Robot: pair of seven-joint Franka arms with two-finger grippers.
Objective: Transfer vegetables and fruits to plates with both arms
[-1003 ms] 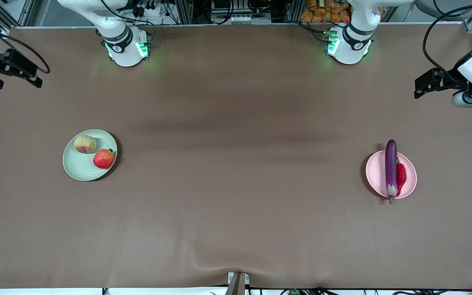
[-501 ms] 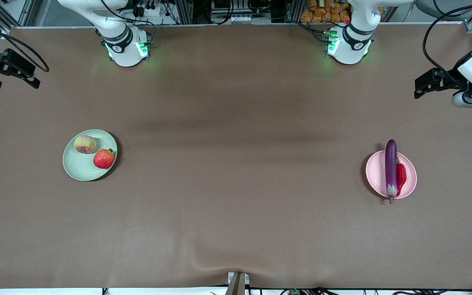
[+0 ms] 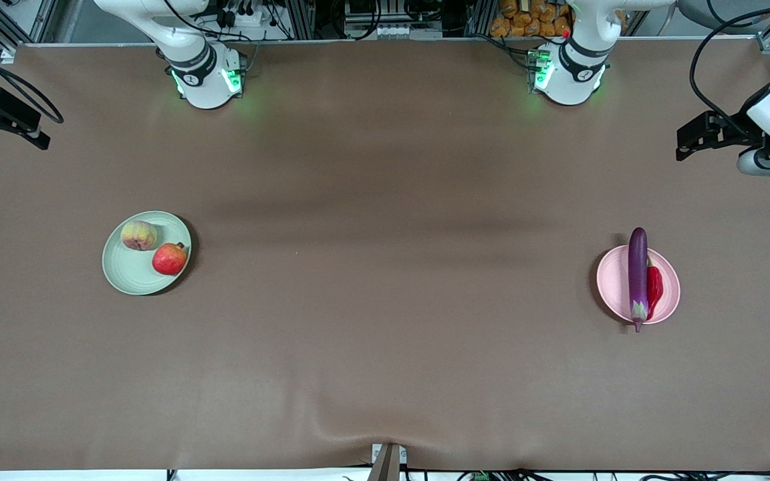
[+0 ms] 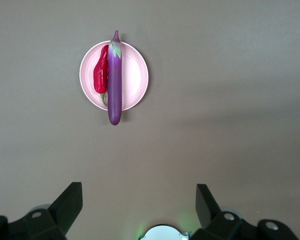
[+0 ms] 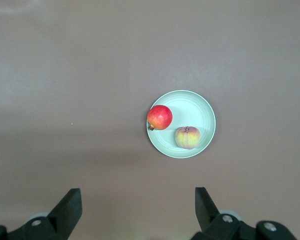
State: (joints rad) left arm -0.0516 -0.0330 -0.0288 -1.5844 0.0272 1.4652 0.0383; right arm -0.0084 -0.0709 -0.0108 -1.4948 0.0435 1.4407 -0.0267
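The pale green plate (image 3: pixel 127 274) lies toward the right arm's end of the table and holds the peach (image 3: pixel 139 235) and the red pomegranate (image 3: pixel 170 258). The pale pink plate (image 3: pixel 615 280) lies toward the left arm's end and holds the purple eggplant (image 3: pixel 637 277) with the red chili (image 3: pixel 654 286) beside it. My right gripper (image 3: pixel 4 123) is up high, over the table's edge at its own end, open and empty (image 5: pixel 138 200). My left gripper (image 3: pixel 686 141) is up high over its own end, open and empty (image 4: pixel 139 200). The left wrist view shows the pink plate (image 4: pixel 132 75), the eggplant (image 4: pixel 114 80) and the chili (image 4: pixel 100 75). The right wrist view shows the green plate (image 5: pixel 190 107), the pomegranate (image 5: pixel 159 117) and the peach (image 5: pixel 188 137).
A brown cloth covers the table, with a raised wrinkle (image 3: pixel 351 427) near the front edge. The two arm bases (image 3: pixel 204 77) (image 3: pixel 569 73) stand along the back edge. A small bracket (image 3: pixel 387 461) sticks up at the middle of the front edge.
My right gripper has drawn back farther over the table's edge at its own end. My left arm, the plates and the produce have not moved.
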